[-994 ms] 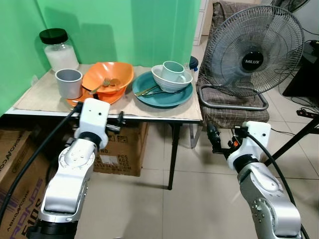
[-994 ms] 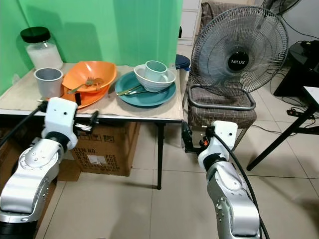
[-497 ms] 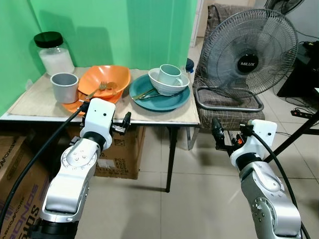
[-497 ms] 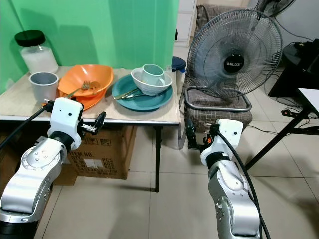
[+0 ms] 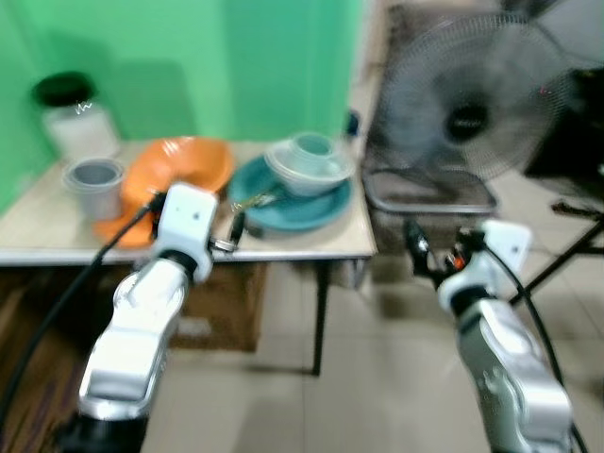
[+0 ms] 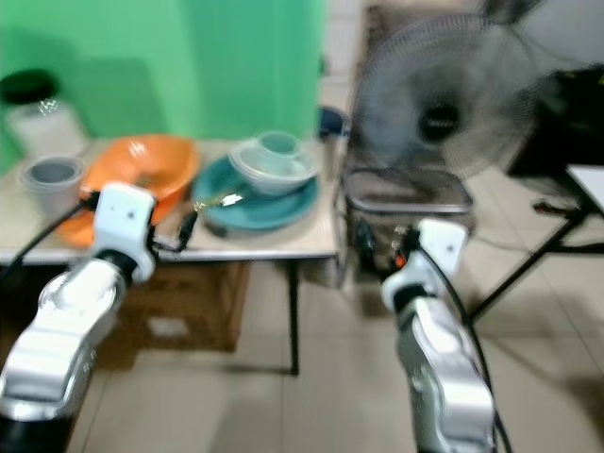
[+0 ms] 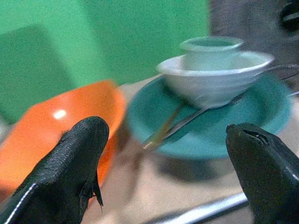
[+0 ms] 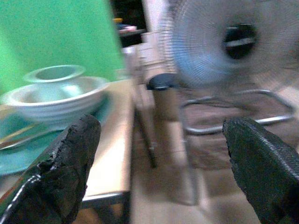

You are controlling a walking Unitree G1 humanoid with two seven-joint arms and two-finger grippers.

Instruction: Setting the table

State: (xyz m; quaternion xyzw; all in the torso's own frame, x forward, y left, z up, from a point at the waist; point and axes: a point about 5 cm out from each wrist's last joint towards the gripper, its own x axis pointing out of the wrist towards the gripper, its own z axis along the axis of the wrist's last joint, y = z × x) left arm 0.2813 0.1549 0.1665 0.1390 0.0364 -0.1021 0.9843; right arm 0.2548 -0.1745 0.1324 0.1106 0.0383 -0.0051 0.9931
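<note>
Two arms: both are raised in front of the worktop (image 5: 293, 241), and the head views are blurred.
Left end effector (image 5: 238, 225): black fingers spread wide apart with nothing between them, hovering at the near edge of the worktop, just short of the teal plate (image 5: 311, 200).
Right end effector (image 5: 415, 247): fingers likewise wide apart and empty, held off the worktop's 3 o'clock end, in front of the fan (image 5: 472, 113).
Teal plate: lies on the worktop at about 1 o'clock from the left end effector, carrying a white bowl (image 7: 212, 81).
Pale cup (image 7: 210, 51): stands upright inside the white bowl.
Cutlery (image 7: 175, 128): a gold-toned piece and a silver piece lie on the plate, their ends tucked under the bowl's side.
Orange bowl (image 5: 184, 165): sits at 9 o'clock of the teal plate, close beside it; whether they touch I cannot tell.
Grey cup (image 5: 92, 181): upright at 9 o'clock of the orange bowl.
Jar (image 5: 74, 118): black lid, white contents, at 12 o'clock of the grey cup, against the green backdrop (image 5: 236, 57).
Fan: stands on a chair (image 5: 429, 193) at 3 o'clock of the worktop.
</note>
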